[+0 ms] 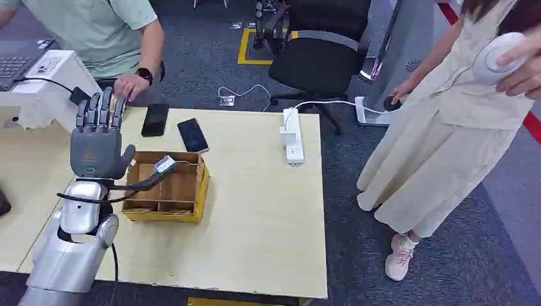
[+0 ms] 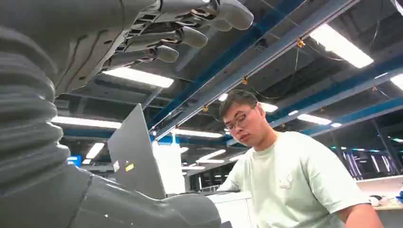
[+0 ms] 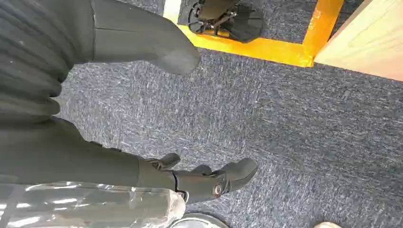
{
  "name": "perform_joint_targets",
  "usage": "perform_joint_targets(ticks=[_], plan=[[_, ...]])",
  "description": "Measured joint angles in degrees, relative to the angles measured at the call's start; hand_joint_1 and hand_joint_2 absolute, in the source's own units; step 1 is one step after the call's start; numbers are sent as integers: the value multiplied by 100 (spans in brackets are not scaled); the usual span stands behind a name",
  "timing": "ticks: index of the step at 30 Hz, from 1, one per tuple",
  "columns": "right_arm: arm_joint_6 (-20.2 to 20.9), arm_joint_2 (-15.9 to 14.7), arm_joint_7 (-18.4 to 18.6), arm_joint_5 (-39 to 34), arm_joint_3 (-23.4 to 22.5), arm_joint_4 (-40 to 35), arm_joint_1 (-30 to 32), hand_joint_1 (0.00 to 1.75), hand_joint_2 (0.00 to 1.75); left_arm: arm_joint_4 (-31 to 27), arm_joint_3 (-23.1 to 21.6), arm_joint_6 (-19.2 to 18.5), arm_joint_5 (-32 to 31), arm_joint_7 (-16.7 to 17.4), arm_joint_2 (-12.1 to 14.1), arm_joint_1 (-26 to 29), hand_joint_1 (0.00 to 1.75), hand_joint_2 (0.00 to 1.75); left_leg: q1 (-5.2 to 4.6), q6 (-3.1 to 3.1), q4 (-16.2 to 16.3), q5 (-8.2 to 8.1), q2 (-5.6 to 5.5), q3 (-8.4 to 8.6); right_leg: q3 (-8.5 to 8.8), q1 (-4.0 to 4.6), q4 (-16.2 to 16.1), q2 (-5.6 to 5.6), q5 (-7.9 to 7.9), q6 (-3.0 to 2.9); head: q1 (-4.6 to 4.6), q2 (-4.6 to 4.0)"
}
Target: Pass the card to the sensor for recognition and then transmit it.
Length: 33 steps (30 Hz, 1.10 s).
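- The left hand (image 1: 97, 141) is raised, fingers straight and together, holding nothing.
- The divided cardboard box lies just right of it.
- The right hand (image 3: 199, 180) hangs over the floor, fingers extended, empty; the left is nearer.

A silver arm (image 1: 67, 255) is seen, capped by a grey hand (image 1: 96, 143) with dark fingers (image 1: 101, 108); a black cable (image 1: 137, 185) is looped at the wrist.

On the table (image 1: 255, 217), a divided box (image 1: 167, 186) sits left of centre. Two phones (image 1: 155, 119) (image 1: 192, 134) lie just above it in the frame; a power strip (image 1: 292, 136) lies to the right. The left robot hand (image 1: 97, 143) stands left of the box.
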Motion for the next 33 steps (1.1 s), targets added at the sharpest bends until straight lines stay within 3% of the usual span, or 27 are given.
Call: perform_joint_targets(ticks=[33], plan=[[-2,9,-11,103,-96,0,2,0,175,-66,122,-24,0,-4,0,121,0,175,0,0,0,0,0,0,1,0,0,0,0,0,0,-2]])
